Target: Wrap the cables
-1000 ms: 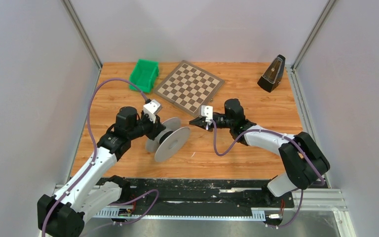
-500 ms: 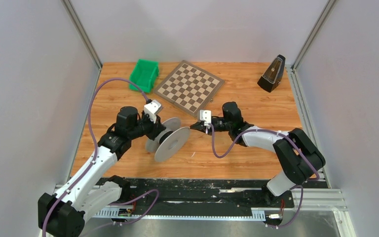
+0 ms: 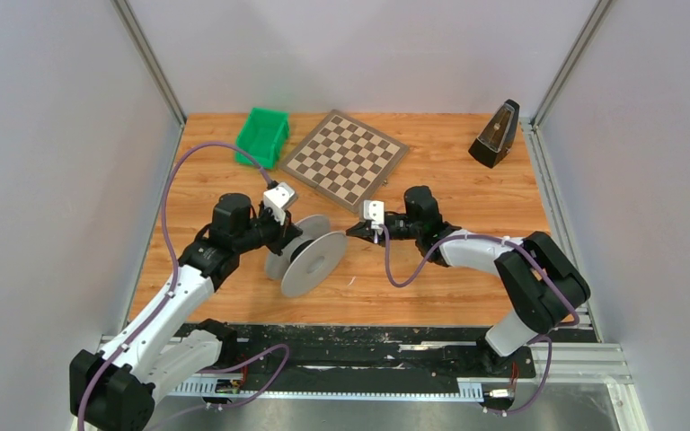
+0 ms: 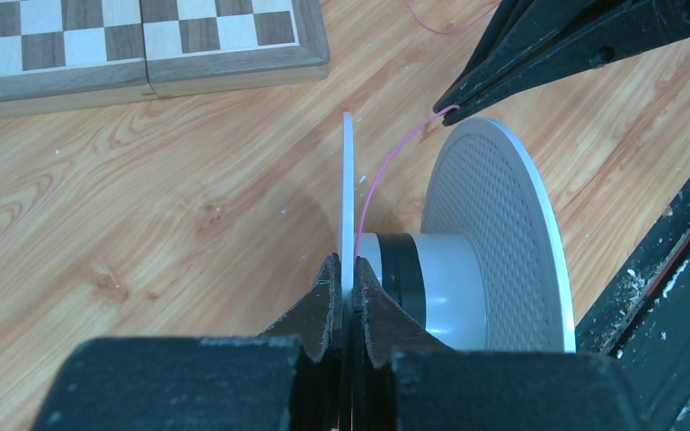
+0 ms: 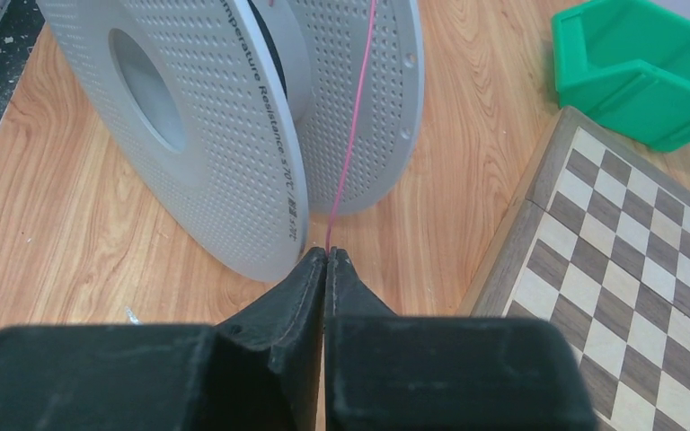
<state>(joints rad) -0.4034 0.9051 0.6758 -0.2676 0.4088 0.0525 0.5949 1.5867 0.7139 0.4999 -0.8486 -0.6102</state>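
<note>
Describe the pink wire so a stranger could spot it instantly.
On the wooden table, find the grey spool standing on edge near the chessboard. The wire is the hair-thin pink strand running from between its flanges to the right gripper's pinched tips.

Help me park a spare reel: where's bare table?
Free: between the black metronome and the right arm; the far-left corner beside the green plastic bin; the near strip below the white perforated spool. Crowded: the middle, where left gripper grips the spool and right gripper pinches the thin pink wire by the wooden chessboard.
</note>
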